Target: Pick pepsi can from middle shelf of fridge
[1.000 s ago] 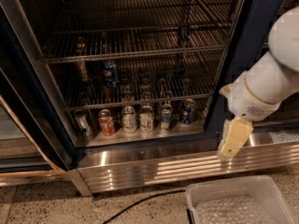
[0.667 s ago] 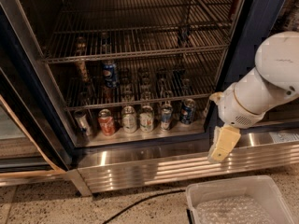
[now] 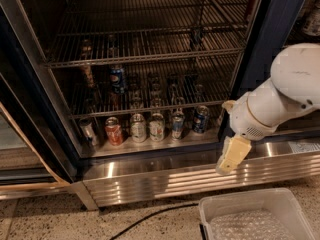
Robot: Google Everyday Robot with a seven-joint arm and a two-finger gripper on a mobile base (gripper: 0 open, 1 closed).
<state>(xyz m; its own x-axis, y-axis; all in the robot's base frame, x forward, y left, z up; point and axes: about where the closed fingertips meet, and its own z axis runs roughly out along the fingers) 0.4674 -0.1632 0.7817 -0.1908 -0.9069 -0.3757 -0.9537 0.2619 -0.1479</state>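
Speckled floor (image 3: 45, 219) under fridge (image 3: 150, 181); your pepsi can (image 3: 118, 78), blue, on mid shelf (image 3: 150, 108), left; gripper (image 3: 232, 155) low right, open/shut unclear

The floor (image 3: 40, 219) is speckled terrazzo-looking stuff, beige with dark flecks, lit kinda warm. 1 black cable (image 3: 150, 215) snakes across it up to a white plastic bin (image 3: 205, 216) at bottom right, crinkly clear lining inside. The gripper (image 3: 227, 159) hangs in front of the fridge's bottom ledge.

Shop: display fridge (image 3: 261, 44), pincer (image 3: 226, 165) at base
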